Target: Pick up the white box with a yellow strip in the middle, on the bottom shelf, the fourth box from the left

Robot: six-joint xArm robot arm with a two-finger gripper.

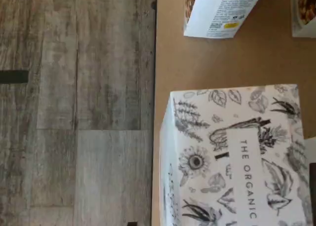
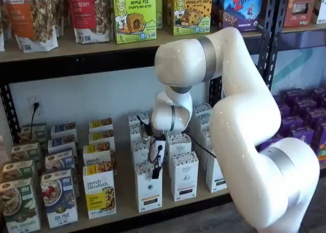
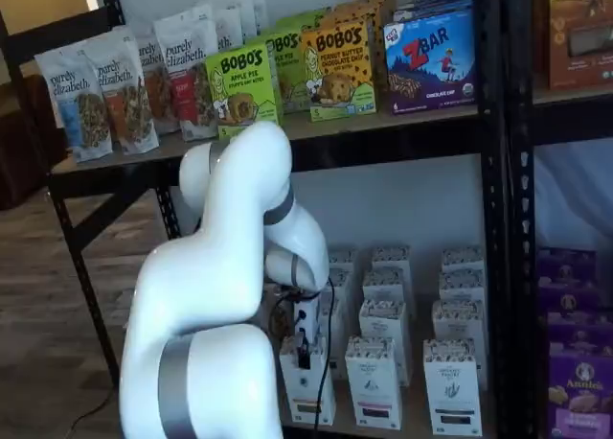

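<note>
The white box [image 2: 148, 186] stands at the front of the bottom shelf [image 2: 127, 205], low centre in both shelf views. The end effector [image 2: 156, 171] hangs just above it, jaws spread wide. The wrist view shows the carton's top, printed "THE ORGANIC". Shelf views show "purely elizabeth" boxes [image 2: 99, 192], BOBO'S [image 2: 134, 14] and ZBAR [image 3: 431, 57].

The arm [image 2: 244, 126] is looking like smooth glossy white plastic, catching the light, with matt grey bands at the joints. The rack's uprights [image 3: 493, 171] are showing as black painted metal, fairly dull. The bottom shelf [image 1: 217, 63] is reading as plain matt tan board, no sheen. The white box [image 2: 148, 187] is looking like matt printed cardboard. The floor [image 1: 74, 112] is coming across as grey wood-grain planks, a bit weathered.
</note>
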